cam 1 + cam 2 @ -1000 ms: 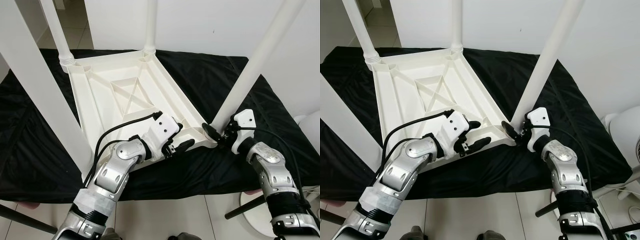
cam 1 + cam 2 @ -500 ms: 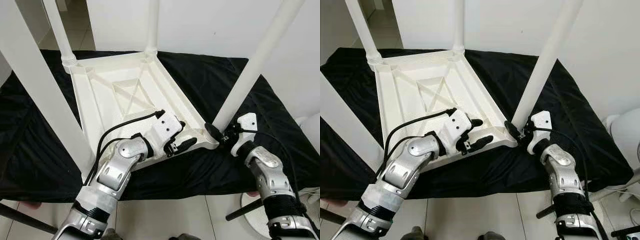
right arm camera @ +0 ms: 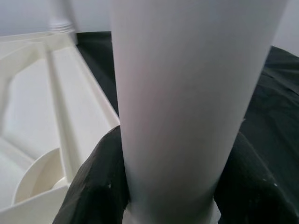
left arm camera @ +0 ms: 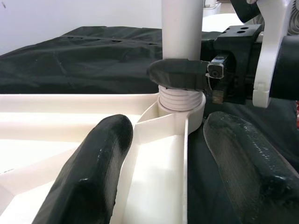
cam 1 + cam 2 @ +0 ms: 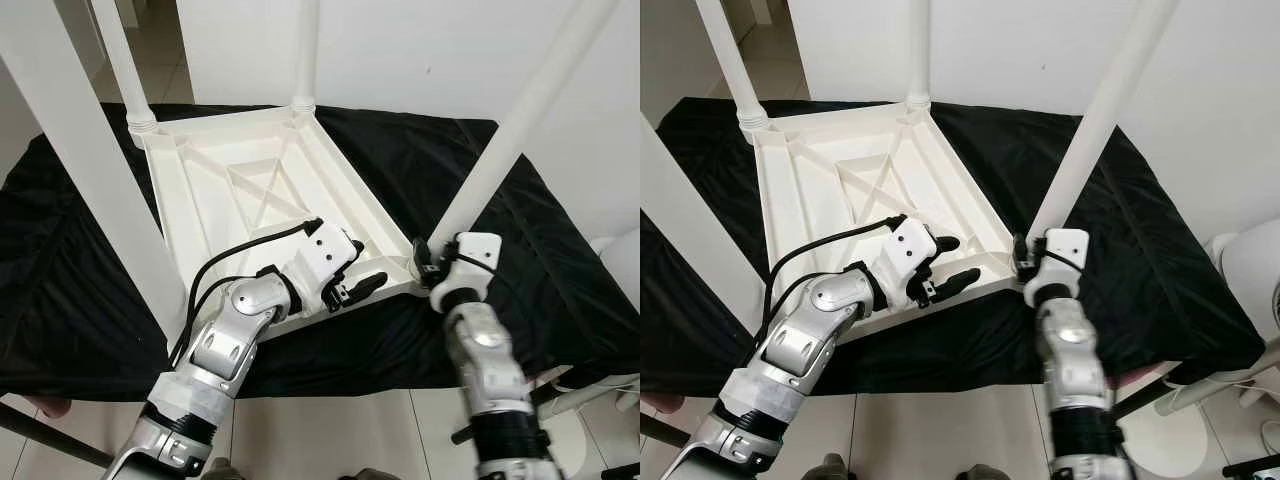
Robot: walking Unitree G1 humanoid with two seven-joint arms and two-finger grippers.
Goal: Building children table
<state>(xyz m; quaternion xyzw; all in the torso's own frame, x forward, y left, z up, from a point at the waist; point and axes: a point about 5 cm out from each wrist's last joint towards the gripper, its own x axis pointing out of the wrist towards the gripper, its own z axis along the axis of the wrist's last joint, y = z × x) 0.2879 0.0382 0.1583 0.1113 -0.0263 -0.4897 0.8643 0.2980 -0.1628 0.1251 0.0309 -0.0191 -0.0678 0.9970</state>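
We work on an upturned white children's table [image 5: 250,190], lying top-down on a black cloth [image 5: 560,260] so its sockets face up. Nearest us, at the table's near right corner, our right gripper [image 5: 425,262] pinches the base of a white leg [image 5: 500,160], fingers [image 3: 88,186] pressed against either side of it, probably to seat or turn it in its socket. Just left of that corner, our left gripper [image 5: 358,270] straddles the table's near rim with fingers [image 4: 88,163] spread, one inside the rim and one outside, apparently steadying the table. Beyond, at the table's far corners, two more legs [image 5: 125,70] already stand upright.
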